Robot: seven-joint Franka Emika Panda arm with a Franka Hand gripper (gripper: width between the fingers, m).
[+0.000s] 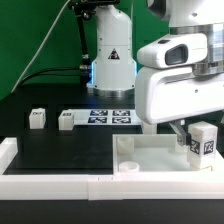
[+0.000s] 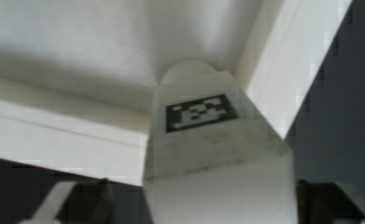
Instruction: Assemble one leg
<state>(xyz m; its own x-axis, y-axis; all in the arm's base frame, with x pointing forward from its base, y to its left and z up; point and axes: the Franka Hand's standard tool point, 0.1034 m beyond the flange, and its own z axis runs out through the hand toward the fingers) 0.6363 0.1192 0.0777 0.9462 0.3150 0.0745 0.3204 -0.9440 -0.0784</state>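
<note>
The jaws are closing on the upright tagged white leg [image 1: 203, 141] [image 2: 204, 140], its tip at a corner of the white tray-like piece [image 1: 160, 158].

The leg [image 1: 203, 137] is looking plain white and wearing a black-and-white square tag [image 2: 200, 112], the tray-like piece [image 1: 160, 160] is showing white too, the table [image 1: 60, 150] is coming across black, and the backdrop [image 1: 30, 40] green.

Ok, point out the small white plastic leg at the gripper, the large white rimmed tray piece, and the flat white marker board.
Small white plastic leg [image 2: 200, 112]: wrist view, its tag.
Large white tray piece [image 1: 155, 158]: exterior view, its floor.
Marker board [image 1: 110, 117]: exterior view, its middle.
</note>
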